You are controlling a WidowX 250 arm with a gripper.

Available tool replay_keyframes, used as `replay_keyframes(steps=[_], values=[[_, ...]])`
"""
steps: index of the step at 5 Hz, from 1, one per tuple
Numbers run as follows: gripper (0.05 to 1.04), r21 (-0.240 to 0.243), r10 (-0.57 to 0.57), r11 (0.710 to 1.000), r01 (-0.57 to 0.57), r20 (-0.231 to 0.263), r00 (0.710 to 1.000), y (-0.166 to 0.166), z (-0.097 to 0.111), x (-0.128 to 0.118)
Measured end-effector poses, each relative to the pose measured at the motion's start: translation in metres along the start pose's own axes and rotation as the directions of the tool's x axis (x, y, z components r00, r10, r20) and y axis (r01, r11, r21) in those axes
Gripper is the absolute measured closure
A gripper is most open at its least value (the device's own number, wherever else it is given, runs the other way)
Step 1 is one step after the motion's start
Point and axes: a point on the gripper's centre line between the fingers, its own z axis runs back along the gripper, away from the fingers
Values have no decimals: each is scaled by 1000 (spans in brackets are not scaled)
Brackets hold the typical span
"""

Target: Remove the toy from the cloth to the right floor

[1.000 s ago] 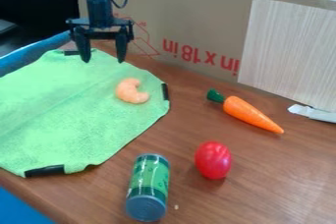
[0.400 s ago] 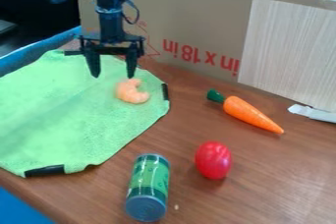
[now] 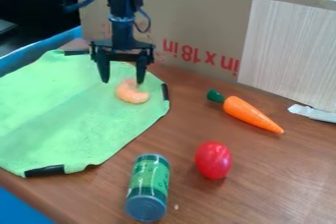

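Note:
The black gripper point(image 3: 123, 81) hangs over the back right part of the green cloth point(image 3: 66, 115), open, with its two fingers apart and pointing down. A curved orange shrimp-like toy point(image 3: 132, 94) lies on the cloth near its right corner. One fingertip, the right one in the view, overlaps the toy's upper edge; whether they touch I cannot tell. Nothing is held between the fingers.
Right of the cloth on the brown table point(image 3: 197, 105) lie a carrot point(image 3: 249, 113), a red oval toy point(image 3: 213, 160) and, nearer the front, a green can point(image 3: 148, 187). A cardboard wall point(image 3: 190, 16) stands along the back.
The gripper has moved right and down toward the shrimp-like toy, its fingers staying apart. The toy, cloth and other objects have not moved.

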Motion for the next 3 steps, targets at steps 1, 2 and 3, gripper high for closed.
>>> replay_keyframes(steps=[1, 2, 3], values=[[83, 35, 5, 999, -5, -7, 1000, -4, -17, -2], [83, 64, 18, 998, -18, -3, 1000, -7, -22, -7], [129, 72, 32, 997, -32, -6, 999, -7, -25, -7]])
